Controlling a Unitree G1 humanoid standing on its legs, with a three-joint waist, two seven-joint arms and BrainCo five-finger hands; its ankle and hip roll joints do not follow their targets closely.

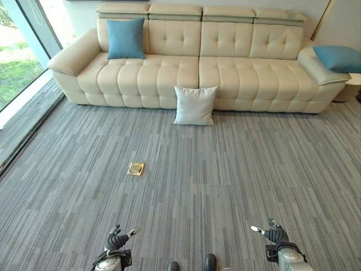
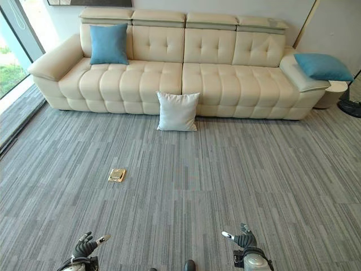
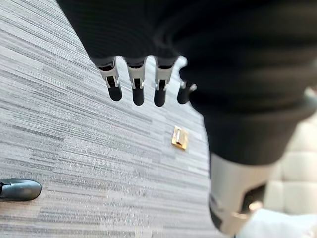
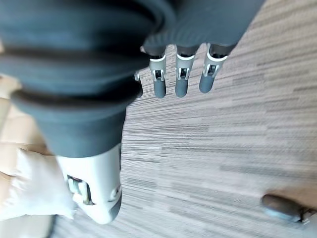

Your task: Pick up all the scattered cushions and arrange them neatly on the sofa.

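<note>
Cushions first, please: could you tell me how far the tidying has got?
Looks done: one blue cushion stands upright against the sofa backrest. In hand: nothing; the left hand and right hand hang open and empty over the carpet. Left: the white cushion leans on the floor against the sofa front, and another blue cushion lies on the far armrest.
</note>
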